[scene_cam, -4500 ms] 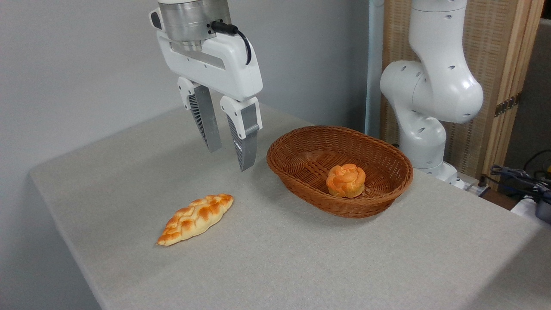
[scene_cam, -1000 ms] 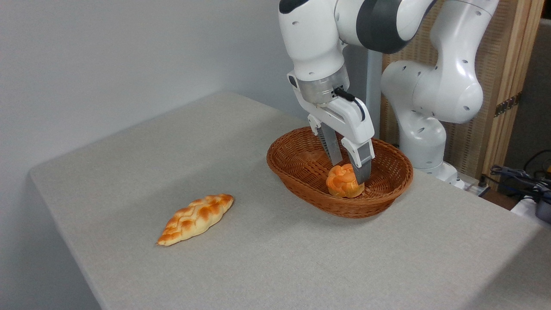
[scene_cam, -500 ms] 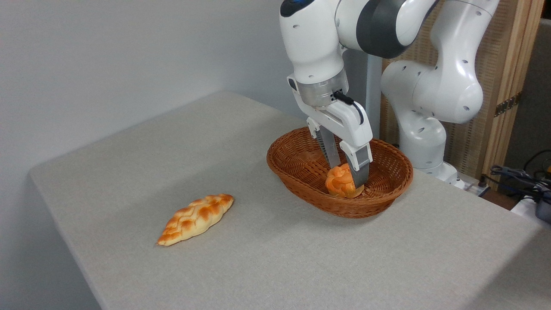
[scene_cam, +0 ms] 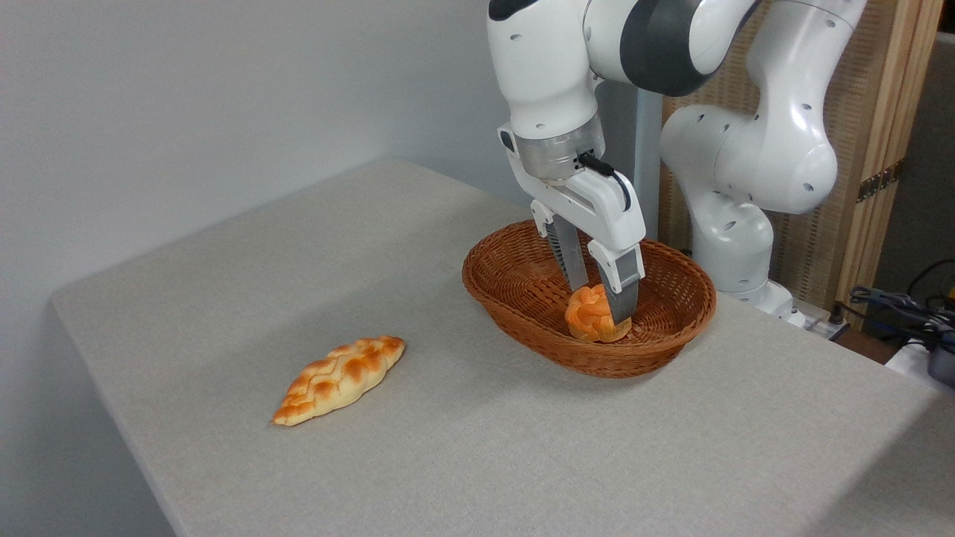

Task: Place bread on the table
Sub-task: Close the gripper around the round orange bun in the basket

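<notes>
The bread (scene_cam: pixel 589 315), a small round orange-golden bun with a knotted top, sits inside the brown wicker basket (scene_cam: pixel 522 287) at the right of the light grey table (scene_cam: pixel 462 432). My gripper (scene_cam: pixel 600 302) reaches straight down into the basket and is open around the bread, one finger behind it and one finger (scene_cam: pixel 621 294) in front of its right side. The bun is partly hidden by a finger and still rests low in the basket.
A longer braided loaf (scene_cam: pixel 339 378) lies on the table at the front left. The arm's white base (scene_cam: pixel 735 224) stands behind the basket, with a wooden screen at the back right and cables at the far right edge.
The arm came from above the table's middle down into the basket. Over the last second the fingers stayed open around the bread; the bun barely moved.
</notes>
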Motion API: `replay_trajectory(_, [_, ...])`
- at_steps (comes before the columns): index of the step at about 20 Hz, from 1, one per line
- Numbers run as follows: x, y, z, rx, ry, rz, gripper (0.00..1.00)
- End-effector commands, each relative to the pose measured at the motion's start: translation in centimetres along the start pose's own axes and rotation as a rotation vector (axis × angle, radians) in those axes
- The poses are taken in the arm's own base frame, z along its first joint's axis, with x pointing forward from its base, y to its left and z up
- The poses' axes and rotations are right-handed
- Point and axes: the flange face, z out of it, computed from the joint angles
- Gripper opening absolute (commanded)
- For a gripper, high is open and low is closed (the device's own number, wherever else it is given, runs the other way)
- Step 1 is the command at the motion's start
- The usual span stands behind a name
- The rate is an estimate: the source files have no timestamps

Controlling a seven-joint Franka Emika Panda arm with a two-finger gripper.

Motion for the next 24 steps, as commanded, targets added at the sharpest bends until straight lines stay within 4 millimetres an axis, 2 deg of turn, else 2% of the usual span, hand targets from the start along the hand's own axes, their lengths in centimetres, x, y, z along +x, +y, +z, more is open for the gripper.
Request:
replay_trajectory(1, [-0.1, 0.1, 0.0, 0.009, 0.018, 0.011, 1.00])
replay_trajectory(16, [0.5, 0.5, 0.5, -0.024, 0.043, 0.015, 1.00])
replay_trajectory(24, [0.5, 0.8, 2.7, -0.038, 0.032, 0.019, 1.00])
